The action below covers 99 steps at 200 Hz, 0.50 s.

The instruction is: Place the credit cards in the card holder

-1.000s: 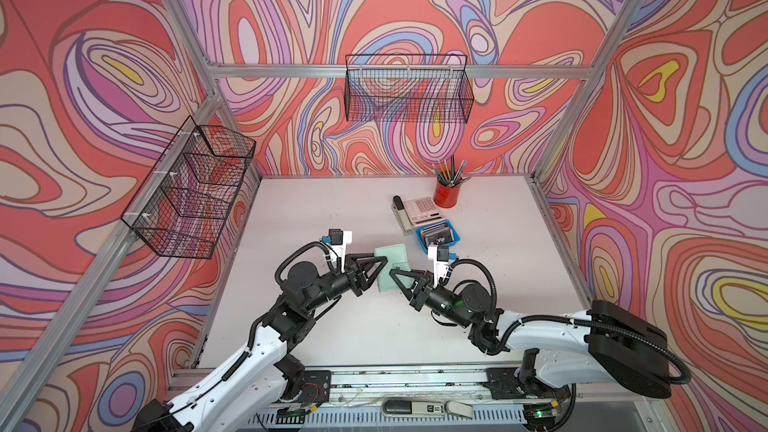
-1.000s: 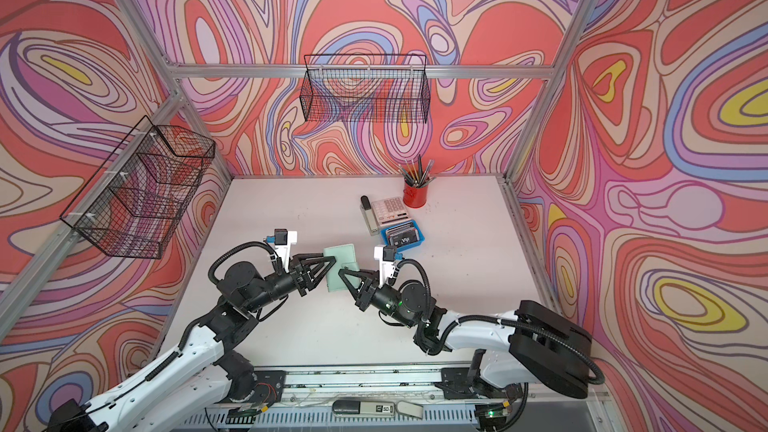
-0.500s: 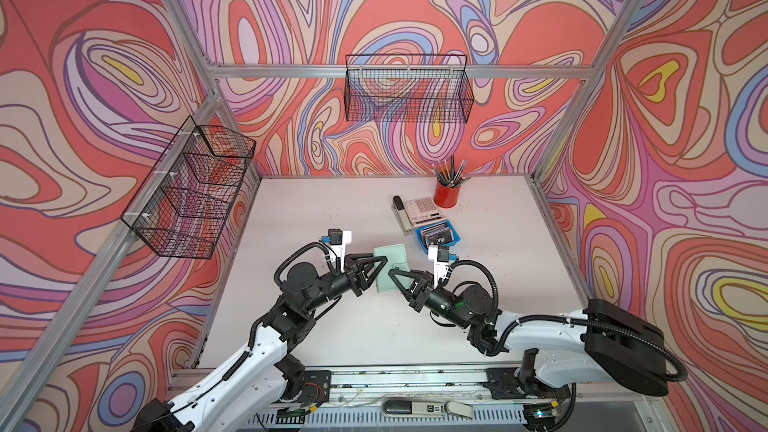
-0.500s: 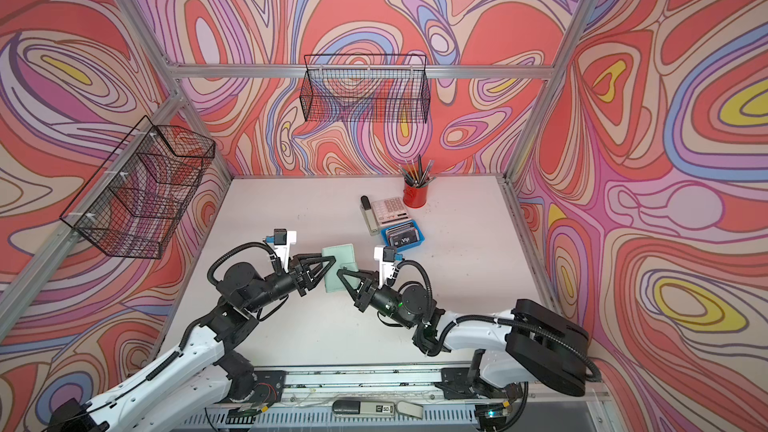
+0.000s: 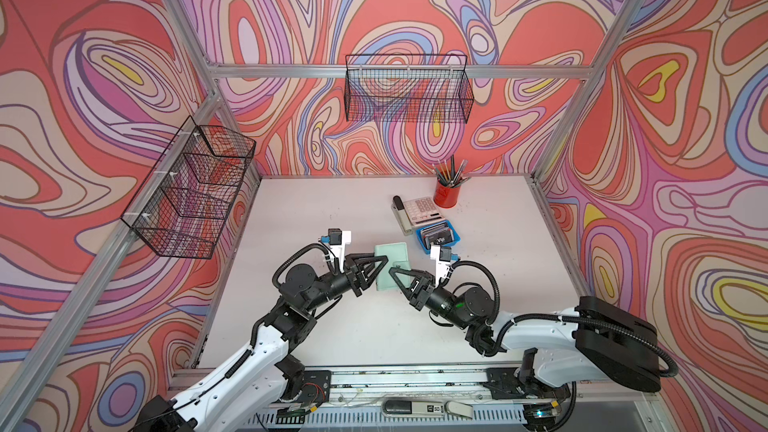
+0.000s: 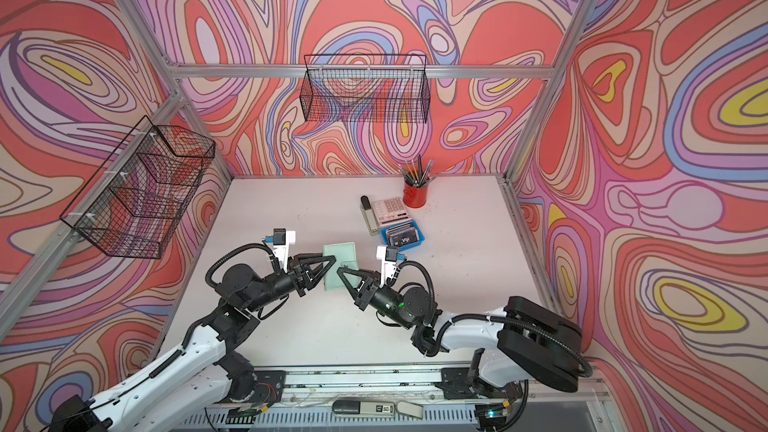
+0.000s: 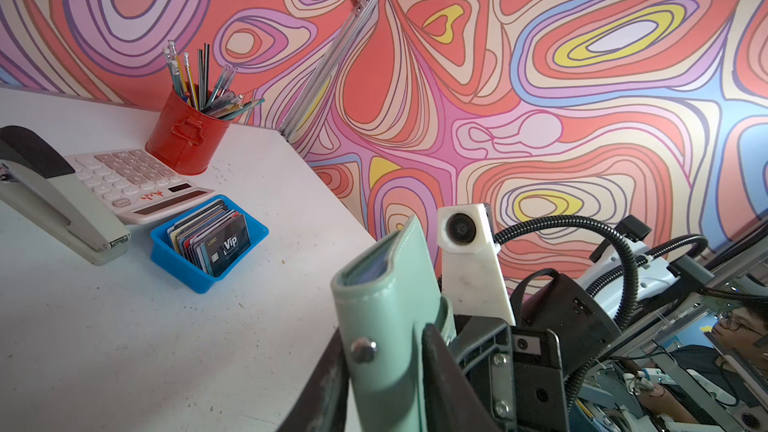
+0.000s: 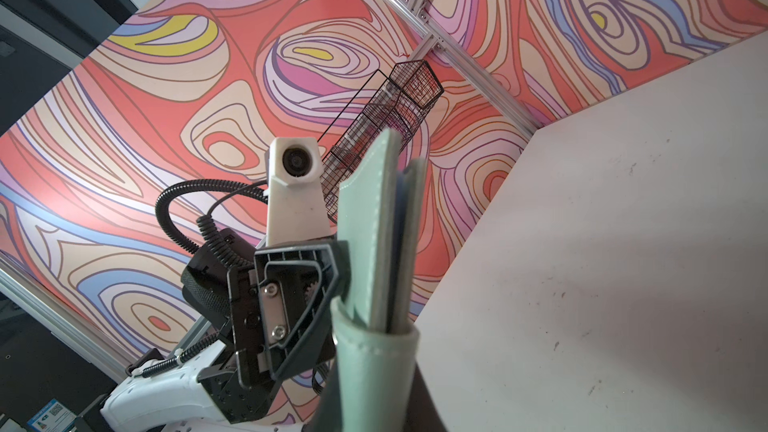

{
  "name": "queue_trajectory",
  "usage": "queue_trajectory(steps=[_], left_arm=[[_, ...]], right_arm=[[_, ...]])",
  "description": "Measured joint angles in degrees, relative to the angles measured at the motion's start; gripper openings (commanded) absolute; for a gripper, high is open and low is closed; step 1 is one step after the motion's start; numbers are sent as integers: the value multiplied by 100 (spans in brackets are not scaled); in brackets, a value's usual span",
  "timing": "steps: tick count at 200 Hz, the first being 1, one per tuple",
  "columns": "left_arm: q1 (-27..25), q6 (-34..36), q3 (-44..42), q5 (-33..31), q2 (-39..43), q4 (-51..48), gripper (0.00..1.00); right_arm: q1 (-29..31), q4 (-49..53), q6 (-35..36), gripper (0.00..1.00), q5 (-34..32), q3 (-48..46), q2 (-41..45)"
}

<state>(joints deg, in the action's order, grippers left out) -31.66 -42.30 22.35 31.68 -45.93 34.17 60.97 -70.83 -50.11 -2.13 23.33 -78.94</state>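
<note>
Firmly, the right hand (image 5: pixel 392 271) is clamped on the card holder (image 5: pixel 395 254), held above the bench (image 5: pixel 332 326); fingers of the left hand (image 5: pixel 381 270) flank it, pressing or not I cannot tell. Nearby, the credit cards (image 7: pixel 224 243) stand in a blue tray (image 7: pixel 183 268).

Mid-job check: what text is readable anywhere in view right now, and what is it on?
"Vip": white, on the dark front credit card in the blue tray.
"LOGO": small, on that same card.
Calculator keys and red mark: too blurred to read.
Label on the device lying on the front rail: too small to read.
</note>
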Motion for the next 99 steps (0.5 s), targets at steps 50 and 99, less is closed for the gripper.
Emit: queue_trajectory(steps=[50, 99], left_arm=[[0, -63, -2, 28, 0, 74, 15], [26, -170, -2, 35, -2, 221, 0]], right_arm=[[-2, 42, 4, 0, -42, 116, 2], [-26, -59, -37, 0, -52, 214, -151]])
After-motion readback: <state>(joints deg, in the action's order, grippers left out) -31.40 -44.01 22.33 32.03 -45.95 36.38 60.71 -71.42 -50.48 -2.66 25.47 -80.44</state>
